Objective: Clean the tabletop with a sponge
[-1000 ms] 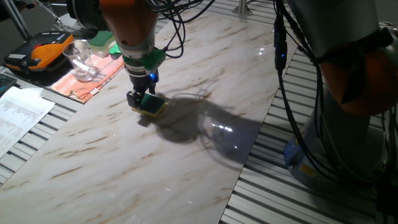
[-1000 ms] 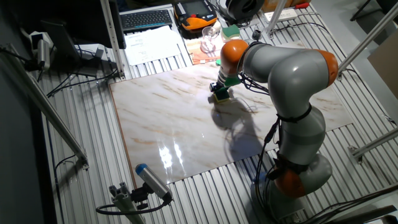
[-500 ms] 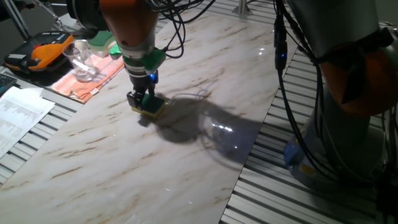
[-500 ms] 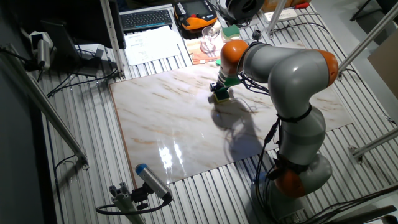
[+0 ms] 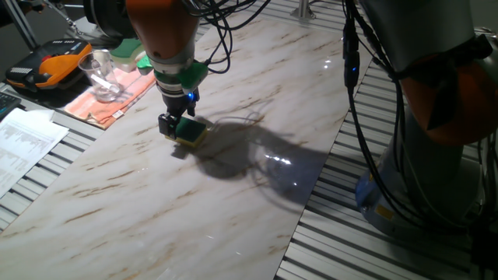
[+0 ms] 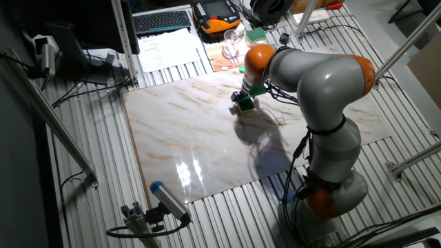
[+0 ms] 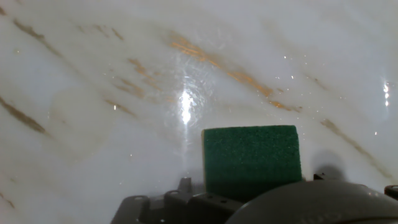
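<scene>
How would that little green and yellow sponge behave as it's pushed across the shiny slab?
The sponge looks like soft foam, so it probably squashes a bit and weighs little. The tabletop is glossy, so it likely slides easily. Being flat and low, it seems unlikely to tip or roll.

Looking along the fingers at the tabletop (image 7: 93, 93): glossy white marble-look surface, thin brown veins running diagonally, bright glare spot near centre. Dark green scouring top of the sponge (image 7: 252, 158) low and right of centre, lower edge hidden behind dark gripper housing. Fingers not discernible.
</scene>
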`<state>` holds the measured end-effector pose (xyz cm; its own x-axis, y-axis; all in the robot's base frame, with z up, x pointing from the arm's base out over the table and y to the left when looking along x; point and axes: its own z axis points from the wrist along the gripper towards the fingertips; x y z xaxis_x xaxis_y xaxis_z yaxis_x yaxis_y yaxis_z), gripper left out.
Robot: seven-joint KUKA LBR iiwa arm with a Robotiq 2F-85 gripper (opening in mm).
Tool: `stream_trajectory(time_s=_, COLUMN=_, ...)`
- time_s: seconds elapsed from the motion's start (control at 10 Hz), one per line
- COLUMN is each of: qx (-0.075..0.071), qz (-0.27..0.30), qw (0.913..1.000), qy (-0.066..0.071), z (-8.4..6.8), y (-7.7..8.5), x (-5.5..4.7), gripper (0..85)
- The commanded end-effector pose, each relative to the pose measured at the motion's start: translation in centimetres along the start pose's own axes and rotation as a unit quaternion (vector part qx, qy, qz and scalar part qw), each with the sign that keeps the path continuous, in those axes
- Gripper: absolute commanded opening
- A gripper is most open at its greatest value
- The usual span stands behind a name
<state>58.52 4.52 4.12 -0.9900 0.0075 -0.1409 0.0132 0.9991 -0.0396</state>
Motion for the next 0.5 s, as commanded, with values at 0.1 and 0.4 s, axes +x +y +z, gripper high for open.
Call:
stream_trajectory(time_s=0.1, qx=0.002, qz=-0.001, qw=1.0, qy=0.001, z=0.2, y=-0.02, x=-0.02, gripper=85.0)
stream_trajectory(time_s=0.4, qx=0.002, qz=0.0, qw=1.0, qy=0.001, z=0.68, y=0.02, x=-0.06, gripper=85.0)
